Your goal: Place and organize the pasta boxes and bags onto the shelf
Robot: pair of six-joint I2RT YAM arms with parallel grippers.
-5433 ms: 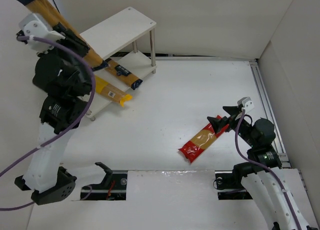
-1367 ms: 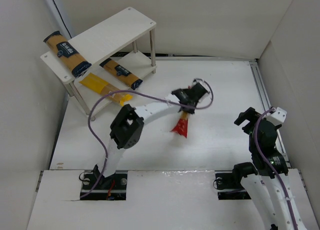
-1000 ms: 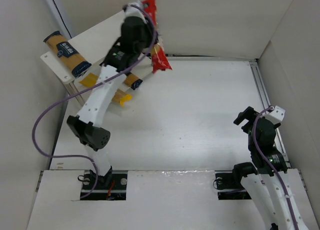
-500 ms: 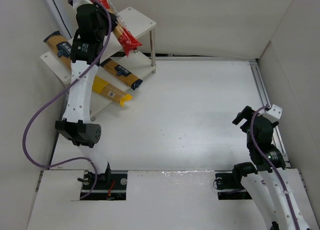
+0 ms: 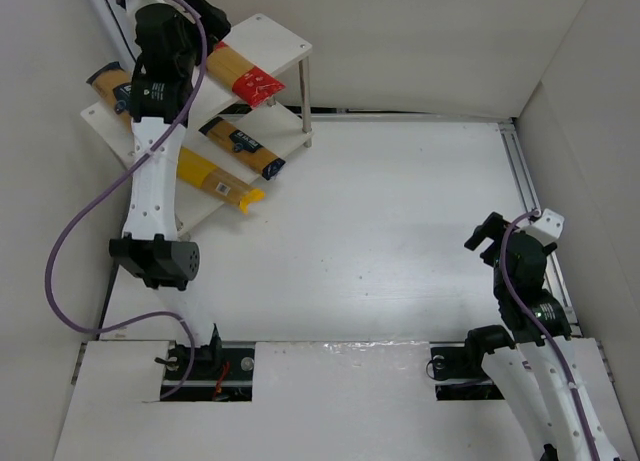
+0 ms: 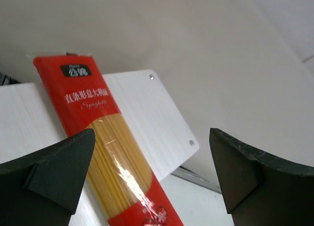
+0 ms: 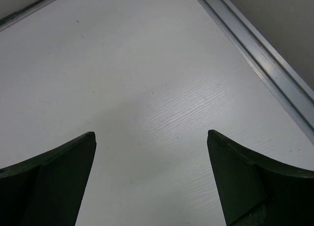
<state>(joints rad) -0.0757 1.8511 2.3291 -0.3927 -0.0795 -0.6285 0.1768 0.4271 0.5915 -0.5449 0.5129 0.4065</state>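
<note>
Overhead, red pack lies on shelf top, upper left.
Left gripper gapes wide over it; right gripper wide, empty.

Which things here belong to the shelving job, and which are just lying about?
Job: white two-tier shelf; red windowed spaghetti pack, top tier; orange-yellow navy-ended pack, top tier; matching navy-ended pack, lower tier; plain yellow pack, lower tier.
Not part of it: purple cable; metal rail at the table's right edge.
</note>
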